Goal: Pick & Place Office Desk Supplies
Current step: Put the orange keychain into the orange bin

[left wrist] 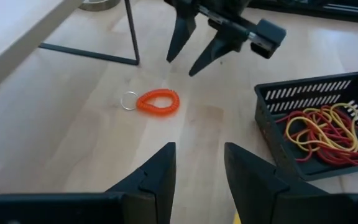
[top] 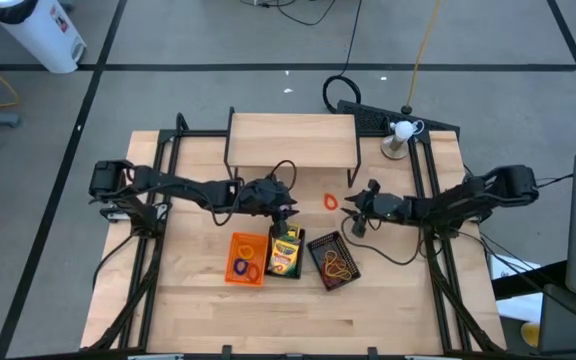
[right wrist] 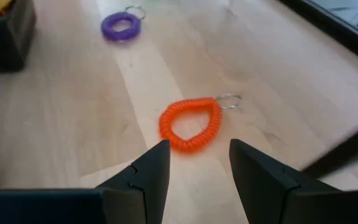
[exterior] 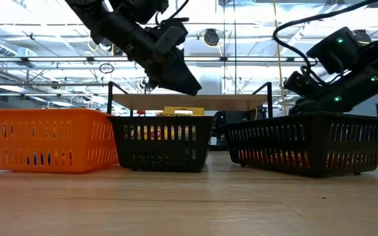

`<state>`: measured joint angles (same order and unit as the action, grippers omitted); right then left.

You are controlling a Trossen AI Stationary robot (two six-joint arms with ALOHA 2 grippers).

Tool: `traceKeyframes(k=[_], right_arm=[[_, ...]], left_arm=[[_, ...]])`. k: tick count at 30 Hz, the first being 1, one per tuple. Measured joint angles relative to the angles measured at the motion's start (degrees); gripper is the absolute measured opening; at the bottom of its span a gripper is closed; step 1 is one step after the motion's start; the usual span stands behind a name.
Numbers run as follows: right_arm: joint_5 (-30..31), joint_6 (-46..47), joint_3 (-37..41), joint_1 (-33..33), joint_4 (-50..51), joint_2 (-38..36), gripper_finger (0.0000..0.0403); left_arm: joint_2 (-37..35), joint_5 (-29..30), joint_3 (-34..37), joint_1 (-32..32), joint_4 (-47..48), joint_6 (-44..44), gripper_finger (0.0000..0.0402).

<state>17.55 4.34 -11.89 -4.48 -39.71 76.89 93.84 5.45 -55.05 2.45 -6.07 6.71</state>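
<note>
An orange coiled loop with a small metal ring (top: 330,201) lies flat on the wood between both grippers; it also shows in the left wrist view (left wrist: 157,101) and the right wrist view (right wrist: 190,124). A purple coiled loop (right wrist: 122,26) lies farther off. My right gripper (right wrist: 199,163) is open, hovering just short of the orange loop (top: 356,218). My left gripper (left wrist: 199,168) is open and raised over the far end of the middle tray (top: 288,214). An orange tray (top: 246,258), a black tray with crayon boxes (top: 286,252) and a black tray with red and yellow bands (top: 335,260) stand in a row.
A wooden shelf on thin black legs (top: 293,140) stands at the far side, one leg (left wrist: 131,34) close to the orange loop. A small white and metal object (top: 398,138) sits at the far right. Black frame rails (top: 438,270) run along both sides. Bare wood lies near the front edge.
</note>
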Motion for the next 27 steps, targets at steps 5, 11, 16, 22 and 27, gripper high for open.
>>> traceKeyframes(k=[5, 11, 16, 22, 27], right_arm=[[-2.87, -4.91, -2.61, -0.10, 0.07, 3.95, 0.0155], [-4.48, -9.70, -6.94, -0.15, 0.05, 9.64, 0.0155], [-9.54, -11.32, -10.61, -1.01, 1.36, 13.69, 0.0155], [-11.82, -11.25, -14.02, -2.68, 7.87, 15.67, 0.0155], [-11.59, -11.09, -14.64, -4.13, 9.59, 14.88, 0.0155]], left_arm=[[0.00, 0.00, 0.00, -0.84, -0.06, 0.10, 0.0138], [0.00, 0.02, 0.00, -1.71, 0.02, 2.00, 0.0138], [0.00, 0.02, 0.00, -2.62, 0.27, 2.48, 0.0138], [0.00, 0.01, 0.00, -3.62, 0.25, 2.97, 0.0138], [0.00, 0.02, 0.00, -4.12, 0.14, 3.09, 0.0138]])
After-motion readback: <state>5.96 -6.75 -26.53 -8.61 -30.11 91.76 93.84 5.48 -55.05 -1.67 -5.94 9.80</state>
